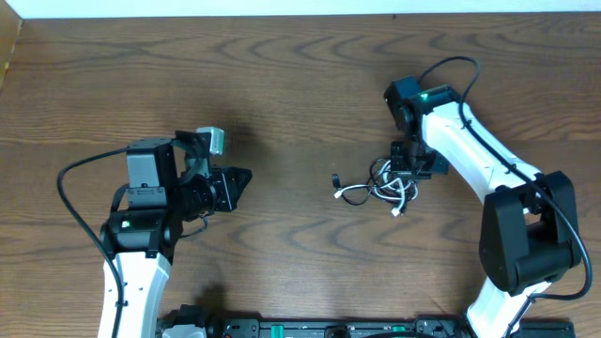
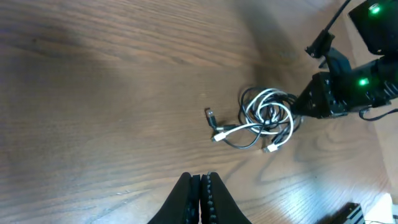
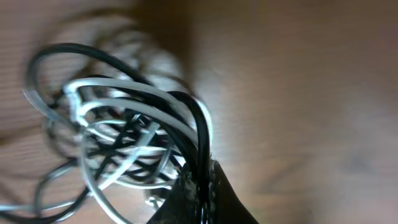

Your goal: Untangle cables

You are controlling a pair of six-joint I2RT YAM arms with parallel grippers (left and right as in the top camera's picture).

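The cables (image 1: pixel 380 186) are thin black and white cords in a small tangled coil on the wooden table, right of centre, with plug ends trailing to the left. They also show in the left wrist view (image 2: pixel 264 118) and close up in the right wrist view (image 3: pixel 118 137). My right gripper (image 1: pixel 413 169) sits at the coil's right edge and is shut on black and white strands of it (image 3: pixel 200 177). My left gripper (image 1: pixel 239 178) is shut and empty, well to the left of the coil (image 2: pixel 200 186).
The wooden table (image 1: pixel 300 84) runs to a pale edge at the back. The right arm's white links (image 1: pixel 470 150) reach over the right side. The left arm's base (image 1: pixel 141 225) stands at the front left. A dark rail (image 1: pixel 310 329) runs along the front edge.
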